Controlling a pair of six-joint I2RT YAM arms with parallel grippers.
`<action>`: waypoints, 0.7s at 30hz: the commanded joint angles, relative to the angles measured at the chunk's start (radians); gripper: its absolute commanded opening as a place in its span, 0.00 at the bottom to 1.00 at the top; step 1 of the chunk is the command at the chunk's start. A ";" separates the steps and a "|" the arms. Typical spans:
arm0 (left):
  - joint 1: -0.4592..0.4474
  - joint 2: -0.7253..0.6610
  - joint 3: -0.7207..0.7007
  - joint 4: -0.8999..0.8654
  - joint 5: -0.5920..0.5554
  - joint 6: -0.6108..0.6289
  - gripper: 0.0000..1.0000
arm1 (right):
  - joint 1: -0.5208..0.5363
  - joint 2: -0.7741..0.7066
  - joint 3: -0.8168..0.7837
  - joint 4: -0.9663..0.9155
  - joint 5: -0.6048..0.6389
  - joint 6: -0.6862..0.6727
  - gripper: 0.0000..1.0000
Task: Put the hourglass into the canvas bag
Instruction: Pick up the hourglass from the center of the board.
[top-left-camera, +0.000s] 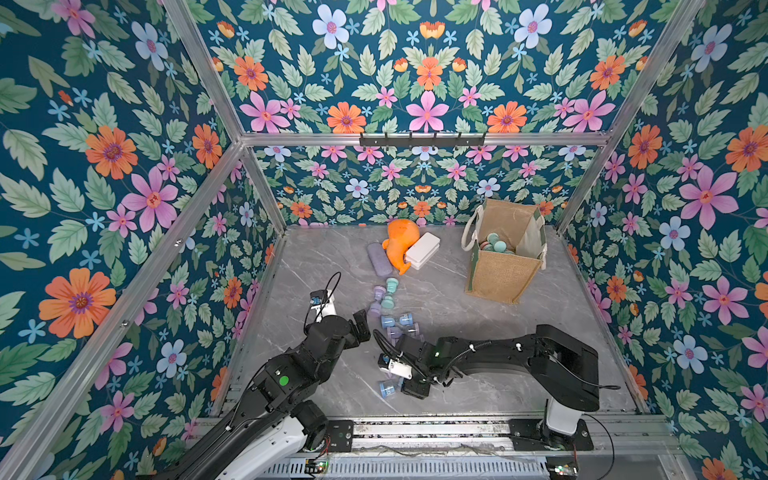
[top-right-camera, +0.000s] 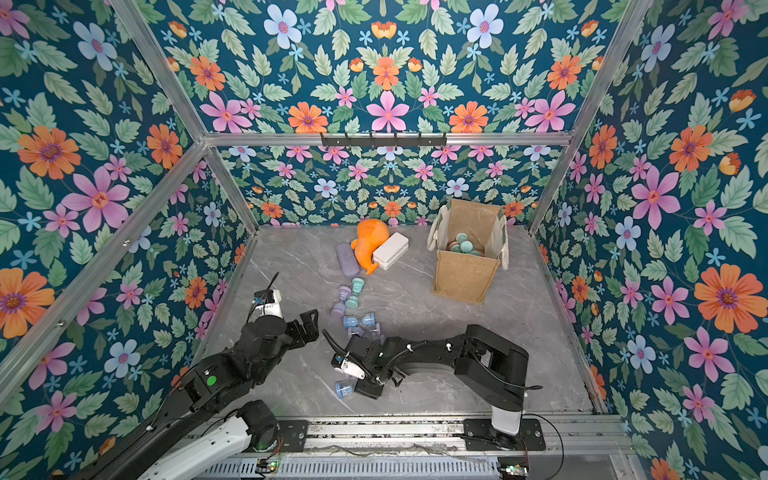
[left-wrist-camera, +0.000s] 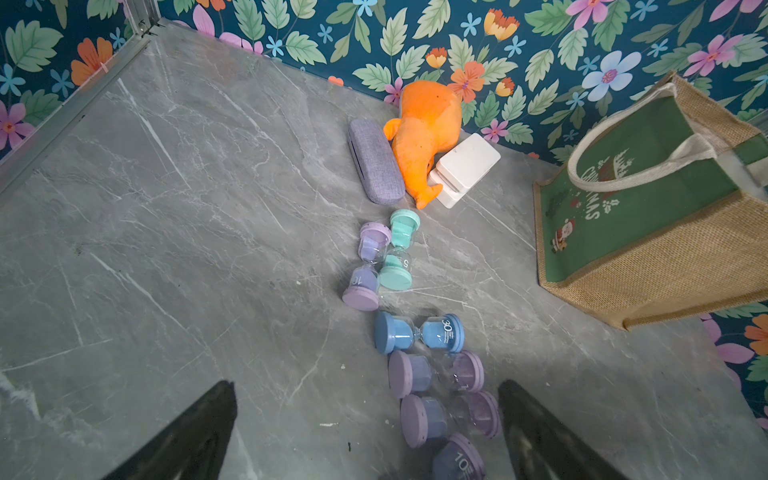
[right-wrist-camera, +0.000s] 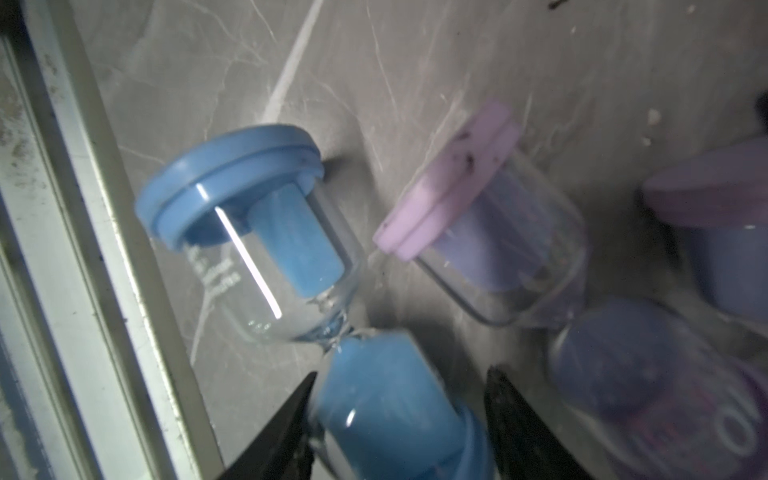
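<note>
A blue hourglass (right-wrist-camera: 291, 249) lies on its side near the table's front edge, also seen in both top views (top-left-camera: 387, 389) (top-right-camera: 344, 389). My right gripper (right-wrist-camera: 401, 386) is down over it and open. The hourglass's lower bulb sits between the fingers, with one finger against it and a gap at the other. Two purple hourglasses (right-wrist-camera: 490, 232) lie close beside it. The canvas bag (top-left-camera: 494, 274) (top-right-camera: 463, 276) (left-wrist-camera: 648, 216) stands upright at the back right, with teal hourglasses (top-left-camera: 494, 243) inside. My left gripper (left-wrist-camera: 365, 386) (top-left-camera: 361, 324) hovers open over the table with nothing between its fingers.
More hourglasses lie in a row mid-table: teal (top-left-camera: 390, 293), purple (top-left-camera: 377, 299), blue (top-left-camera: 397, 321). An orange plush toy (top-left-camera: 401, 245), a white box (top-left-camera: 423, 250) and a purple glasses case (top-left-camera: 379, 258) sit at the back wall. A metal rail (right-wrist-camera: 62, 249) runs along the front edge.
</note>
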 joint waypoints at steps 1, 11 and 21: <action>0.000 0.003 0.005 0.022 -0.005 0.004 1.00 | 0.001 -0.003 -0.008 -0.057 0.005 -0.005 0.61; 0.001 0.005 0.008 0.022 -0.003 0.010 1.00 | 0.000 0.006 0.004 -0.035 -0.027 -0.001 0.51; 0.001 -0.007 0.004 0.021 -0.011 0.008 1.00 | 0.001 -0.018 0.000 -0.020 -0.035 0.005 0.48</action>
